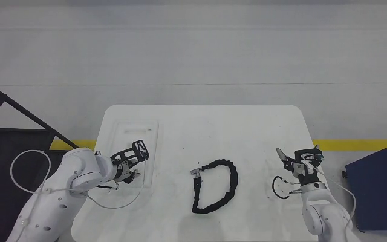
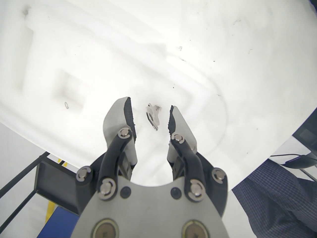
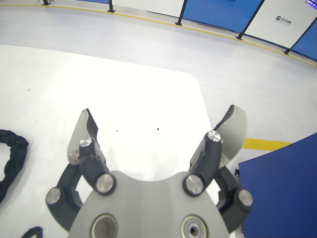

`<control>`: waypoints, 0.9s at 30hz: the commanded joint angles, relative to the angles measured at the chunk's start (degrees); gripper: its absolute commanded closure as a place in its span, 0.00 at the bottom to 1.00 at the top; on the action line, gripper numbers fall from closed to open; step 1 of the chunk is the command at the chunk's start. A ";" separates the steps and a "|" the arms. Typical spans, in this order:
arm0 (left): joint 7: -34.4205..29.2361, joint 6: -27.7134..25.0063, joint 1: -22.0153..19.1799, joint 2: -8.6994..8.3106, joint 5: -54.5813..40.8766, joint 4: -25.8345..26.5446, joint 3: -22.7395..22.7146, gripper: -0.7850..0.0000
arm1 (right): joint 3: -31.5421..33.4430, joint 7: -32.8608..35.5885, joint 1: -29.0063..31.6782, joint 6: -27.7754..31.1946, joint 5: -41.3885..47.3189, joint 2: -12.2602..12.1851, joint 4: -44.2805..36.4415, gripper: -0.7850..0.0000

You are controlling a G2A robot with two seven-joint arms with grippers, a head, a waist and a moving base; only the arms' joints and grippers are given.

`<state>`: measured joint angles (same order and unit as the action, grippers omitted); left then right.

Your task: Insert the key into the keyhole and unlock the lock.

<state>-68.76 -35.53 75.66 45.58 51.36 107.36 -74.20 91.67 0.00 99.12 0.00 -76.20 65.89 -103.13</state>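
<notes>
just beneath the parted left pincer [image 2: 149, 104], the key [image 2: 153, 118]

The chain lock [image 3: 16, 153] runs off the right wrist view's edge.

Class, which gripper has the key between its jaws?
The left gripper: the key lies between its open jaws, ungripped. The right gripper hangs far across the table.

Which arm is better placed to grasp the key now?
Left. The left gripper is open with the key lying between its fingertips; the right gripper is open at the other end of the table.
</notes>
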 commanded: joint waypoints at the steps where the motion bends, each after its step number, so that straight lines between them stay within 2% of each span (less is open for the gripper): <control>1: -0.42 0.43 -0.70 -0.20 0.24 0.27 1.01 0.64 | 0.00 0.00 0.00 0.00 0.00 0.00 0.00 0.00; 6: -1.36 1.37 -2.37 -0.66 0.28 0.45 3.78 0.71 | 0.00 0.00 0.00 0.00 0.00 0.00 0.00 0.00; 18: -2.72 2.73 -5.61 -1.81 0.33 -0.51 8.04 0.73 | 0.00 0.00 0.00 0.00 0.00 0.00 0.00 0.00; 20: -2.73 2.75 -5.75 -2.06 0.10 -0.52 8.20 0.82 | 0.00 0.00 0.00 0.00 0.00 0.00 0.00 0.00; 21: -2.74 2.76 -5.80 -2.19 0.10 -0.47 8.29 0.94 | 0.00 0.00 0.00 0.00 0.00 0.00 0.00 0.00; 22: -2.79 2.80 -5.84 -2.31 0.01 -0.45 8.31 1.00 | 0.00 0.00 0.00 0.00 0.00 0.00 0.00 0.00; 27: -2.77 2.79 -5.76 -2.87 0.03 0.00 8.29 1.00 | 0.00 0.00 0.00 0.00 0.00 0.00 0.00 0.00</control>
<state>-71.53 -32.75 69.88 42.82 51.31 107.26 -65.80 91.67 0.00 99.12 0.00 -76.20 65.89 -103.13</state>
